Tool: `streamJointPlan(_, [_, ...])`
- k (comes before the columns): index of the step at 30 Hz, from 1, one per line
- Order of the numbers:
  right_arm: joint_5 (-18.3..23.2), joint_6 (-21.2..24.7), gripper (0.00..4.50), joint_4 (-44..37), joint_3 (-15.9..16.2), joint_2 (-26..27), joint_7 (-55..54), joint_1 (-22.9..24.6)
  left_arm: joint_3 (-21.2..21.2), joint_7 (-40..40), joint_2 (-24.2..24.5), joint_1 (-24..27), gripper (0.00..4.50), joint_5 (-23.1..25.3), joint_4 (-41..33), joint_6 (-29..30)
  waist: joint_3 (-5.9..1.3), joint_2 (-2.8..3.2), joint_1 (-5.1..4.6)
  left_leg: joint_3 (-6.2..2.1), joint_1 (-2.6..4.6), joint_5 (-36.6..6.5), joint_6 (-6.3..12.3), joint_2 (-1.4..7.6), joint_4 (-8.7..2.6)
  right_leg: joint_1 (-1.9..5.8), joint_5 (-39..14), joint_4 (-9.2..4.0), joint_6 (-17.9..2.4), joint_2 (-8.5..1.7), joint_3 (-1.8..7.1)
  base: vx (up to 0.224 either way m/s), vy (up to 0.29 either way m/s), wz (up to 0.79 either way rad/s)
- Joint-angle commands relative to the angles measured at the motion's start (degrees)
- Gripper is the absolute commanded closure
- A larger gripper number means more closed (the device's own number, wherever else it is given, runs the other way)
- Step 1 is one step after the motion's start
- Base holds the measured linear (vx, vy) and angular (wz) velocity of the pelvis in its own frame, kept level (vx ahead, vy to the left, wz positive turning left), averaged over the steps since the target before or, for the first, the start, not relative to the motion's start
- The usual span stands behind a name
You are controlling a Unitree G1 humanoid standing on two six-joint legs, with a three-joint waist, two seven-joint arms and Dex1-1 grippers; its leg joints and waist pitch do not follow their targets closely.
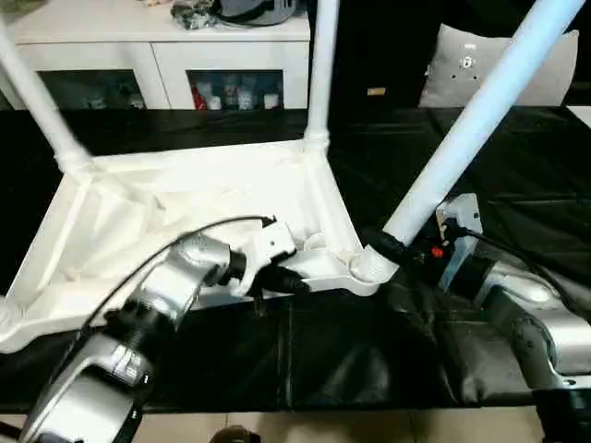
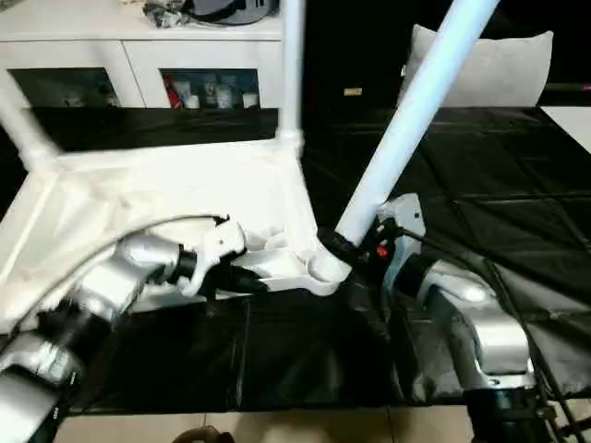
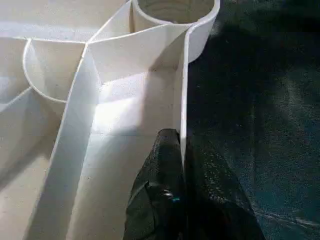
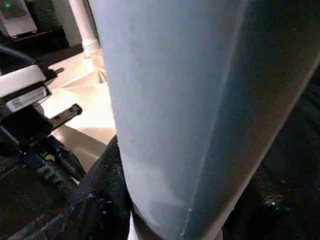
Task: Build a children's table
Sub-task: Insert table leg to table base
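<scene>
The children's table lies upside down on the black cover, its ribbed white top [image 1: 185, 208] facing up. Two white legs stand upright in the far corners, one at the far left [image 1: 37, 101] and one at the far right [image 1: 321, 74]. A third leg [image 1: 480, 120] leans to the right, its foot at the near right corner socket [image 1: 369, 268]. My right gripper [image 1: 395, 247] is shut on that leg just above the socket. My left gripper [image 1: 297, 282] is shut on the top's near rim [image 3: 182, 90], one finger [image 3: 160, 170] inside the wall and one outside, close to the round socket [image 3: 175, 10].
A long white cabinet [image 1: 157, 46] with glass-fronted openings stands behind the work surface, with dark items on top. A white cushion [image 1: 480, 65] leans at the back right. The black cover [image 1: 369, 369] wrinkles near the front edge, and bare floor shows below it.
</scene>
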Motion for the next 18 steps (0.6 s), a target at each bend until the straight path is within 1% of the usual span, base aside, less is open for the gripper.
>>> streamJointPlan(1, [-0.5,0.1,2.61,-0.3,0.7,-0.4,0.9,-0.8,-1.5,0.6,0.8,3.4,4.5,2.4,-1.1,-4.7,-3.5,-1.07,0.45,-0.92,0.88,-9.5,2.22,2.89,-3.75,2.29,-8.8,-4.86,-12.0,-5.02,2.3,0.0,0.0,0.0])
streamJointPlan(2, [-0.6,0.1,2.61,-0.3,0.9,-0.5,1.0,-0.7,-2.3,1.1,1.4,3.8,4.5,3.8,-1.5,-6.5,-3.46,-1.05,0.34,-0.98,0.83,-10.1,1.95,3.01,-3.89,2.26,-9.5,-4.9,-11.3,-4.97,2.38,0.0,0.0,0.0])
streamJointPlan(3, [-0.6,0.1,2.61,-0.3,0.9,-0.5,1.0,-0.7,-2.3,1.1,1.4,3.8,4.5,3.8,-1.5,-6.5,-3.52,-0.93,0.42,-0.98,0.98,-10.5,1.67,3.02,-3.9,2.13,-10.1,-4.93,-10.8,-4.94,2.38,0.0,0.0,0.0])
streamJointPlan(4, [-0.6,0.1,2.61,-0.3,0.9,-0.5,1.0,-0.7,-2.3,1.1,1.4,3.8,4.5,3.8,-1.5,-6.5,-3.52,-0.93,0.42,-0.98,0.98,-10.5,1.67,3.02,-3.9,2.13,-10.1,-4.93,-10.8,-4.94,2.38,0.0,0.0,0.0])
streamJointPlan(5, [-0.6,0.2,2.61,-0.2,1.3,-0.8,1.6,-0.8,-3.2,2.4,2.2,4.6,4.5,5.5,-1.4,-11.7,-3.57,-0.91,0.56,-1.09,0.93,-10.6,1.44,3.01,-3.98,2.12,-10.4,-4.97,-10.6,-4.99,2.37,0.0,0.0,0.0])
streamJointPlan(6, [-0.6,0.2,2.61,-0.2,1.3,-0.8,1.6,-0.8,-3.2,2.4,2.2,4.6,4.5,5.5,-1.4,-11.7,-3.63,-0.97,0.46,-1.04,0.85,-10.3,1.26,3.0,-3.97,2.21,-9.3,-4.81,-10.4,-4.93,2.39,0.0,0.0,0.0])
streamJointPlan(7, [-0.7,0.2,2.61,-0.1,1.6,-1.1,2.1,-1.0,-2.5,2.7,1.6,4.9,4.5,4.4,-1.7,-12.0,-3.66,-0.86,0.48,-1.03,0.93,-10.1,1.23,3.02,-3.93,2.16,-8.7,-4.74,-10.6,-4.95,2.39,0.0,0.0,0.0])
streamJointPlan(8, [-0.7,0.3,2.61,-0.1,1.6,-1.2,2.1,-1.0,-2.4,2.8,1.5,4.9,4.5,4.3,-1.8,-12.0,-3.63,-0.9,0.42,-0.93,0.92,-10.0,1.4,2.93,-3.88,2.05,-8.1,-4.71,-10.8,-4.87,2.39,0.0,0.0,0.0])
streamJointPlan(9, [-0.7,0.3,2.61,0.1,1.9,-1.6,2.6,-1.2,-1.4,3.2,0.7,5.3,4.5,3.1,-2.4,-11.3,-3.67,-0.94,0.43,-0.9,0.86,-9.7,1.52,2.88,-3.82,2.15,-7.8,-4.65,-11.0,-4.9,2.36,0.0,0.0,0.0])
streamJointPlan(10, [-0.7,0.3,2.61,0.1,2.0,-1.6,2.7,-1.2,-1.2,3.2,0.6,5.3,4.5,2.9,-2.5,-11.2,-3.67,-0.94,0.43,-0.9,0.86,-9.7,1.52,2.88,-3.82,2.15,-7.8,-4.65,-11.0,-4.9,2.36,0.0,0.0,0.0])
streamJointPlan(11, [-0.8,0.5,2.61,0.2,2.4,-2.0,3.2,-1.6,0.0,3.1,-0.5,5.0,4.5,1.3,-2.3,-9.2,-3.65,-0.97,0.39,-0.85,0.84,-9.3,1.76,2.87,-3.79,2.14,-7.9,-4.68,-11.2,-4.94,2.36,0.0,0.0,0.0])
streamJointPlan(12, [-0.8,0.5,2.61,0.2,2.4,-2.0,3.2,-1.6,0.0,3.1,-0.5,5.0,4.5,1.3,-2.3,-9.2,-3.65,-0.95,0.44,-0.86,0.85,-9.2,1.83,2.82,-3.76,2.12,-8.3,-4.74,-11.1,-4.93,2.36,0.0,0.0,0.0])
streamJointPlan(13, [-0.8,0.7,2.61,0.3,2.6,-2.2,3.4,-1.8,0.6,1.9,-1.0,4.8,4.06,0.3,-2.0,-8.2,-3.6,-0.93,0.42,-0.81,0.87,-9.4,1.8,2.78,-3.76,2.06,-8.9,-4.78,-11.1,-4.95,2.37,0.0,0.0,0.0])
streamJointPlan(14, [-1.1,0.6,2.61,0.6,2.8,-2.4,3.7,-2.1,0.9,1.3,-1.2,4.4,3.95,0.2,-1.1,-8.2,-3.63,-0.83,0.4,-0.83,0.86,-9.6,1.78,2.73,-3.74,2.05,-9.6,-4.9,-11.1,-4.91,2.33,0.0,0.0,0.0])
streamJointPlan(16, [-1.2,0.5,2.61,0.8,2.9,-2.6,3.8,-2.3,0.9,0.9,-1.2,4.3,3.89,0.3,-0.3,-8.8,-3.72,-0.87,0.52,-0.79,0.87,-9.5,1.73,2.67,-3.63,2.08,-9.6,-4.85,-11.1,-4.96,2.37,0.0,0.0,0.0])
streamJointPlan(17, [-1.4,0.4,2.61,1.4,3.1,-2.7,4.2,-2.8,0.6,0.3,-0.9,3.9,3.75,0.8,1.5,-10.3,-3.75,-0.75,0.56,-0.88,0.9,-9.4,1.7,2.87,-3.71,1.96,-8.5,-4.8,-11.5,-4.89,2.33,0.0,0.0,0.0])
streamJointPlan(18, [-1.3,0.4,2.61,1.5,3.2,-2.7,4.2,-2.9,0.5,0.2,-0.8,3.9,3.59,0.8,1.9,-10.6,-3.74,-0.77,0.54,-0.89,0.87,-9.6,1.7,2.83,-3.73,1.97,-8.2,-4.78,-11.4,-4.81,2.29,0.0,0.0,0.0])
